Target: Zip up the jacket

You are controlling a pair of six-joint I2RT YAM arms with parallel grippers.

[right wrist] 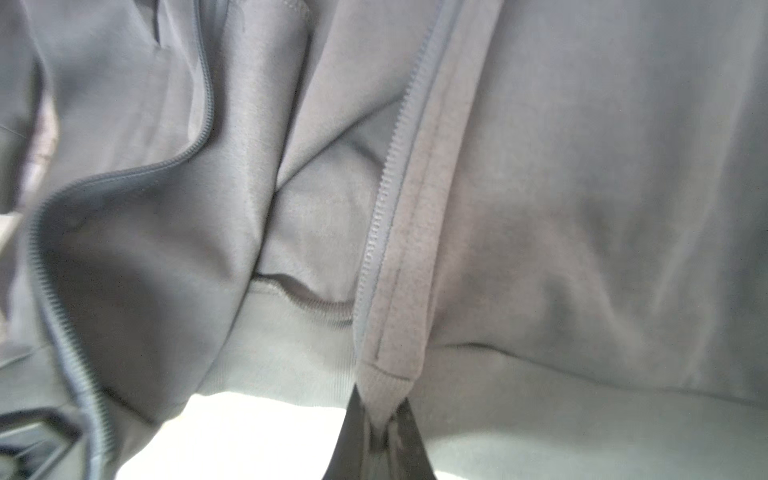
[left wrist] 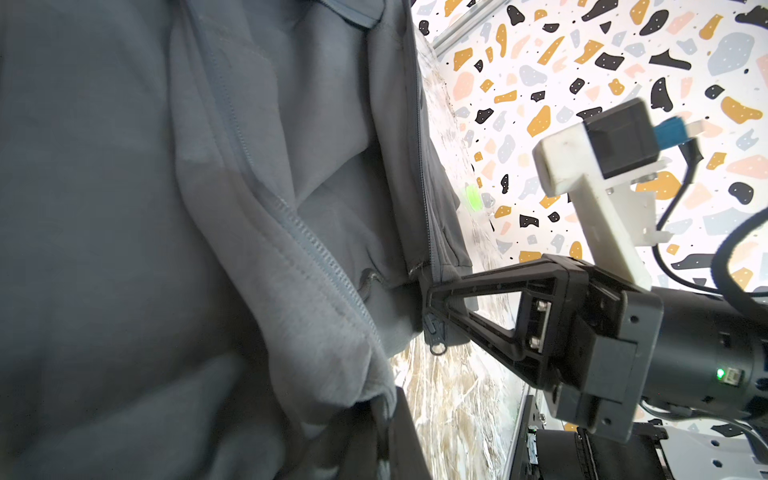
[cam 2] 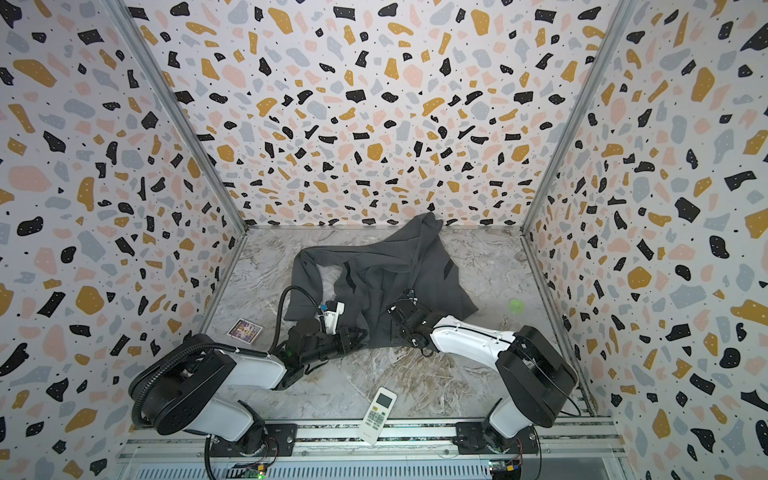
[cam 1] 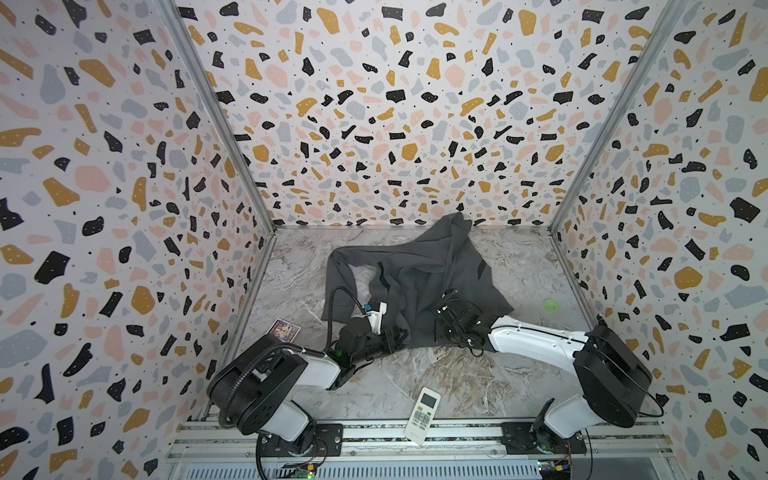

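Marble-look table [cam 1: 436, 374] inside speckled walls; grey jacket [cam 1: 415, 274] lies crumpled and unzipped at the middle-back, its far end up against the back wall. Left claw [cam 1: 403, 336] is clamped tight on the jacket's near hem, left of the zip opening; right claw [right wrist: 379, 419] is pinched closed on the bottom end of the other zip edge, slider [left wrist: 435, 332] hanging just beside the left claw's tips. Remote [cam 1: 422, 415] sits by the front rail, well apart from the jacket
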